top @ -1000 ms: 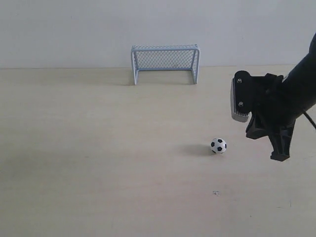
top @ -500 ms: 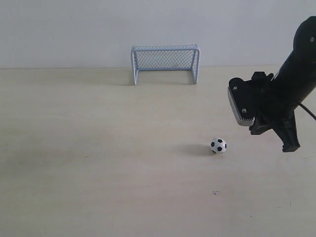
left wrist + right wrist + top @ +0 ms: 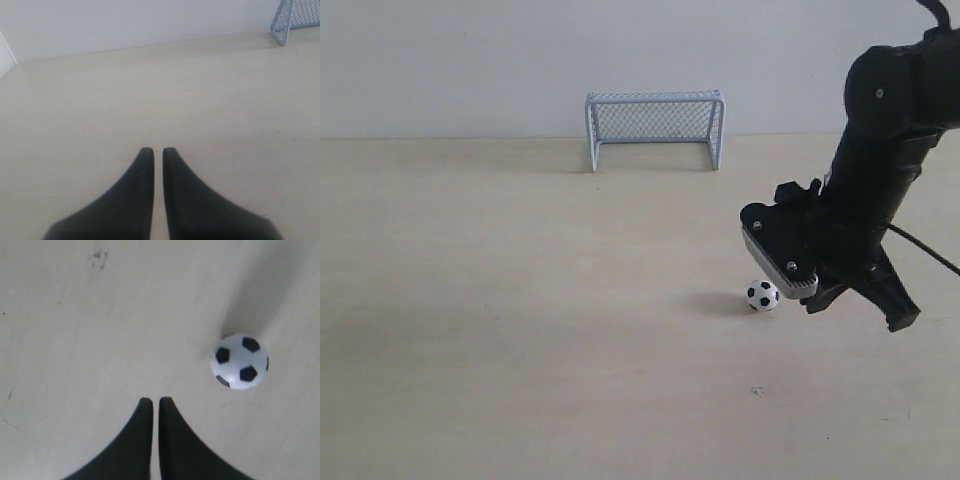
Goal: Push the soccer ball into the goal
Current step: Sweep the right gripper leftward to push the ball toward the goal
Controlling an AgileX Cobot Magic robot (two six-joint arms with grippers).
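One arm is near: right gripper [image 3: 898,318], fingers all but touching, empty, sits just right of the soccer ball [image 3: 762,295]; goal [image 3: 654,120] well apart, upper centre.

I'm looking at a pale, wood-grained table [image 3: 520,330]. The soccer ball [image 3: 763,295] rests on it right of centre in the exterior view, with a soft shadow on its left side. The goal [image 3: 654,128] stands upright at the far edge, open side toward the camera, well apart from the ball. A small dark speck [image 3: 757,391] marks the surface nearer than the ball.
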